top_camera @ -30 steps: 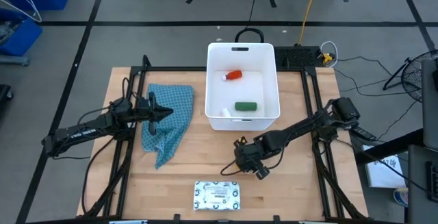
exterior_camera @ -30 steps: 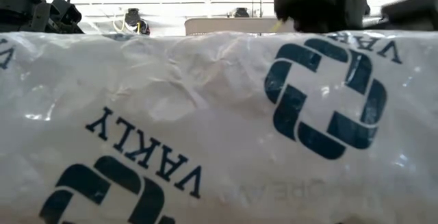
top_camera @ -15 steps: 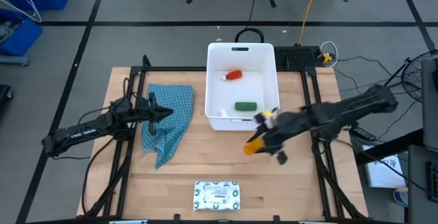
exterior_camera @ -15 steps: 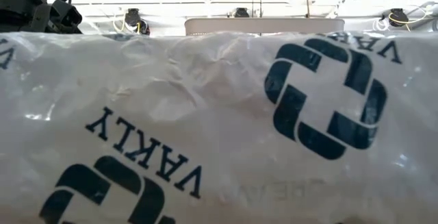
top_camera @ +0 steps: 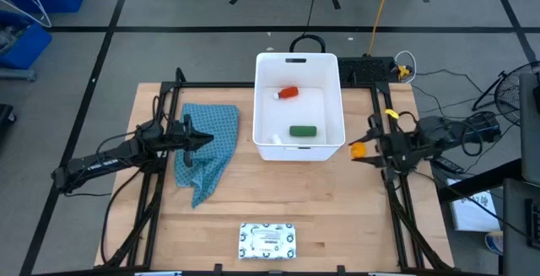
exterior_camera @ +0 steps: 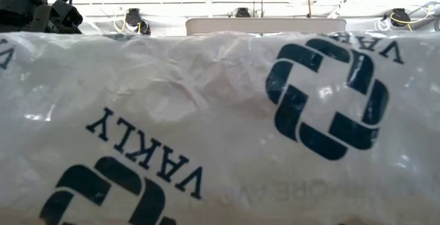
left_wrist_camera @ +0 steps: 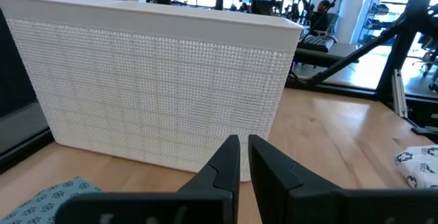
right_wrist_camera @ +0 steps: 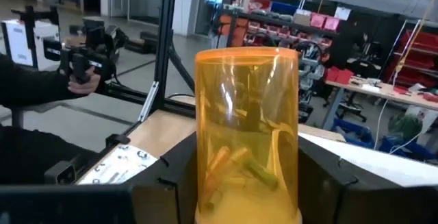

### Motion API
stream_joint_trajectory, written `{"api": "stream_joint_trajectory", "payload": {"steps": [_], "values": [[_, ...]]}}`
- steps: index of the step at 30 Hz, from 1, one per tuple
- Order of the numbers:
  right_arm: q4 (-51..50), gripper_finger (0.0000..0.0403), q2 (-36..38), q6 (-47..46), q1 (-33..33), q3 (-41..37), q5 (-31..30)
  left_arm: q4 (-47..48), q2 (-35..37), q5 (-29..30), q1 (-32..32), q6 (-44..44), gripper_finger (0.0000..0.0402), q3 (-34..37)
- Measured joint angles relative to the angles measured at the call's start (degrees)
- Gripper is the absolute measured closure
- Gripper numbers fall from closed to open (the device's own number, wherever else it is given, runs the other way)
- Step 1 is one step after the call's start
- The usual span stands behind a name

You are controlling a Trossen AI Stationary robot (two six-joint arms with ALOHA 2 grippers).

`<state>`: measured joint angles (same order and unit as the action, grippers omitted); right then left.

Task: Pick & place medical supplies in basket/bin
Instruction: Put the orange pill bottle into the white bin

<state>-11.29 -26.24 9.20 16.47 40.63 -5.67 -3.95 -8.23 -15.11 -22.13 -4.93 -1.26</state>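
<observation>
Now right fingers [right_wrist_camera: 246, 176] around orange pill bottle [right_wrist_camera: 247, 131] beside white tub [top_camera: 299, 149]; left fingers [left_wrist_camera: 241, 164] narrow.

High view straight down; low view hugs packet [exterior_camera: 220, 129] (sideways).

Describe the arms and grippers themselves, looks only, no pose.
Both arms are dark, slender and multi-jointed, with thin black cables along the links. The left gripper has two matte black, angular fingers tapering to blunt tips. The right gripper is equally dark; its broad black fingers have flat inner faces. A small yellow spot shows near the right wrist. No markings are readable.
</observation>
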Motion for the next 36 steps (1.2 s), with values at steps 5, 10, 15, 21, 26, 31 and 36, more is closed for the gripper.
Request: {"api": "stream_joint_trajectory", "payload": {"steps": [5, 10, 15, 21, 26, 31, 36], "values": [[-0.21, 0.0237, 7.96, -2.57, 0.02, -5.51, 1.27, -0.02, -0.02, 0.02, -0.01, 0.03, 0.0366, 0.00], [0.44, 0.0240, 12.11, -3.39, 0.00, -10.73, -0.30, -0.02, -0.02, 0.03, -0.02, -0.27, 0.0366, 0.00], [6.52, 0.0240, 16.10, -5.25, 0.00, -16.97, -0.28, -0.04, 0.00, 0.04, -0.02, -0.38, 0.0366, 0.00], [12.75, 0.0239, 21.34, -5.43, 0.00, -24.28, -0.26, -0.04, 0.00, 0.04, 0.00, -0.40, 0.0366, 0.00], [15.03, 0.0239, 23.12, -5.43, 0.00, -26.24, -0.26, -0.04, -0.02, 0.04, 0.00, -0.11, 0.0366, 0.00], [25.09, 0.0239, 19.07, -3.64, -0.01, -25.74, -1.50, -0.07, -0.02, 0.06, -0.01, -0.13, 0.0366, 0.00], [24.41, 0.0239, 10.24, -3.43, -2.69, -19.64, -6.35, -0.13, -0.01, 0.17, -0.02, 0.12, 0.0366, 0.00]]}}
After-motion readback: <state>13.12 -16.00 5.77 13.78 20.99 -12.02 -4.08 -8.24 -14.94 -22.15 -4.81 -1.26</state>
